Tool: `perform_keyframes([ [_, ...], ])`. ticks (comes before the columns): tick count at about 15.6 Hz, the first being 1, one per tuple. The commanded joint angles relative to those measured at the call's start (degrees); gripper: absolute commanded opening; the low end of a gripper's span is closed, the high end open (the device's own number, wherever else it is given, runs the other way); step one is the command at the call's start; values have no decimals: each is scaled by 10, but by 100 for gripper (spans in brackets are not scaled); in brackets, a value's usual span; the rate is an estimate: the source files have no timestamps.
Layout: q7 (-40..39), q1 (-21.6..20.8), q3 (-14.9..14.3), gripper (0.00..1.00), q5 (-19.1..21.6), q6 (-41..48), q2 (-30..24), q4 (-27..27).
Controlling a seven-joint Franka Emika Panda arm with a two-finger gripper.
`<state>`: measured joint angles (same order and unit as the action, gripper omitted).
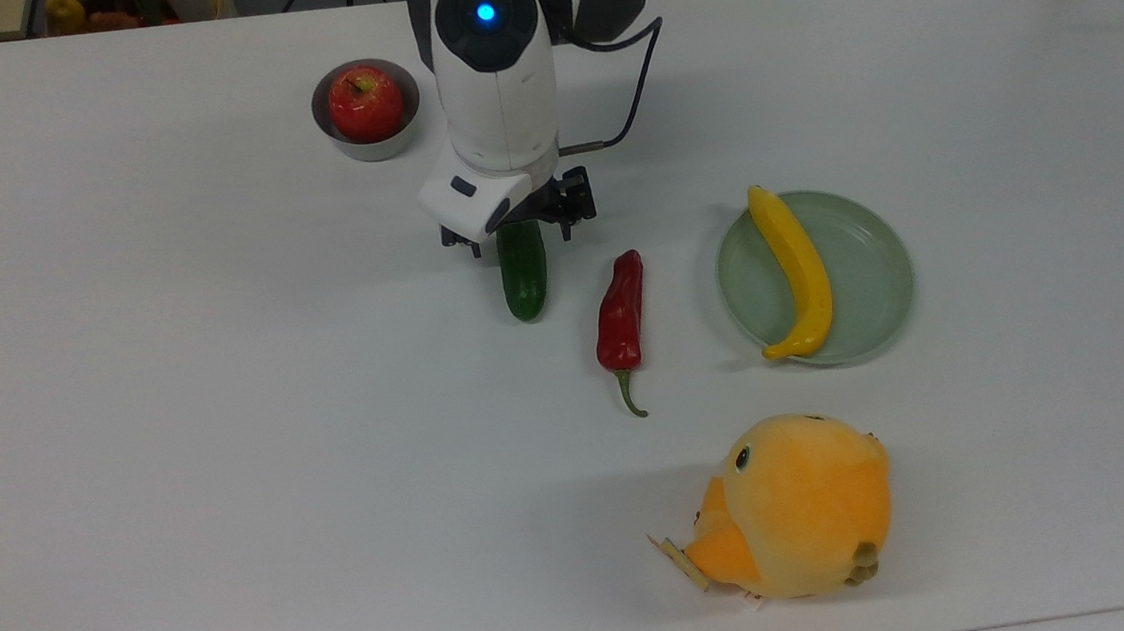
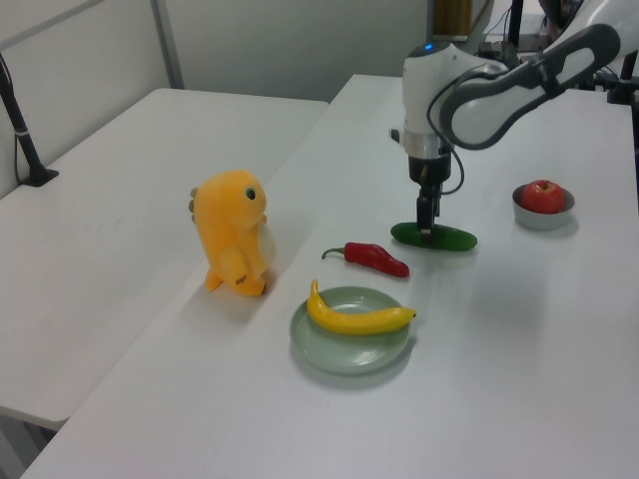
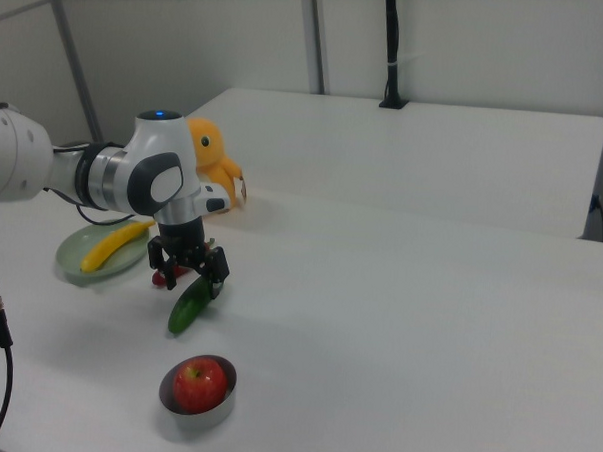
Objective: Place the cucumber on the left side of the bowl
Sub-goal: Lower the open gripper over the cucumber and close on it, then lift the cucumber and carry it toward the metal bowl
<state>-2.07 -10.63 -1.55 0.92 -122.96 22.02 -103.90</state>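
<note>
In the top view, nearest the bottom edge sits an orange plush chick [image 1: 793,508] on the white counter [image 1: 180,436]. Beyond it, towards the top view's right, a pale green plate [image 1: 870,276] carries a yellow banana [image 1: 795,269]. Just to the top view's left of the plate lies a red chili pepper [image 1: 621,319], its green stem pointing at the bottom edge.

Next to the chili, further to the top view's left and apart from it, lies the cucumber [image 1: 524,273], crosswise on the counter. The gripper [image 1: 519,231] is over the cucumber's far half, its jaws spread open with one finger on each side of the green body, not closed on it. In the left view the gripper [image 2: 427,222] comes straight down onto the cucumber [image 2: 449,238]; in the right view the gripper [image 3: 189,273] straddles the cucumber [image 3: 187,309] as well.

Farthest back, to the top view's left of the arm, stands the small grey bowl [image 1: 369,146] with a red apple [image 1: 366,103] inside it, well apart from the cucumber.
</note>
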Motion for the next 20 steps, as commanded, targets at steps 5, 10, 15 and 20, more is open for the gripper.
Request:
perform_keyframes([
  [5, -4, -1, 6, 99, -13, -21, 0, -17],
  [10, -3, 0, 7, 51, -13, -21, 3, -17],
  [15, -3, 0, 7, 19, -13, -19, 3, -17],
  [20, -2, 2, 7, 20, -12, 27, -21, -17],
])
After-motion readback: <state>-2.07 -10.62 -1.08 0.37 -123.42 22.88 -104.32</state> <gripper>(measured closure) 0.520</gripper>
